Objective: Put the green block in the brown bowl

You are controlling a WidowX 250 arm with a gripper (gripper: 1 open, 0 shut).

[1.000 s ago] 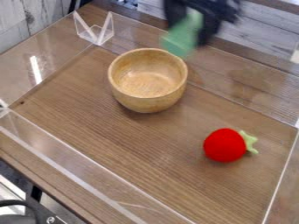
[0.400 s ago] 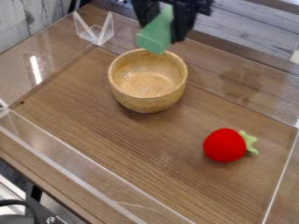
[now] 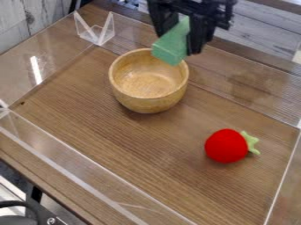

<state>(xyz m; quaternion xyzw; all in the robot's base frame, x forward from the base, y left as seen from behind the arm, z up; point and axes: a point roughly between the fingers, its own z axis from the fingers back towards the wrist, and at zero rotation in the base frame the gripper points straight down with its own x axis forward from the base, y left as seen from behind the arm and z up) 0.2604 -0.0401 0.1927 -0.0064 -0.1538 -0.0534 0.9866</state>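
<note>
green block (image 3: pixel 173 44) | clamped in tool (image 3: pixel 186 35) | above brown bowl (image 3: pixel 150 81) rim | no readable writing

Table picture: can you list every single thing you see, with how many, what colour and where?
brown bowl: one, light brown wood, left of the middle of the table, nothing inside it.
green block: one, light green, held in the air over the bowl's far rim, tilted.
strawberry toy: one, red with green leaves, lying on the table at the right, apart from the bowl.
clear stand: one, see-through plastic, far left corner.
clear walls: see-through, around the table's edges.
table: one, dark brown wood grain, under everything.
claw: one, black, at the top, shut on the green block.
</note>
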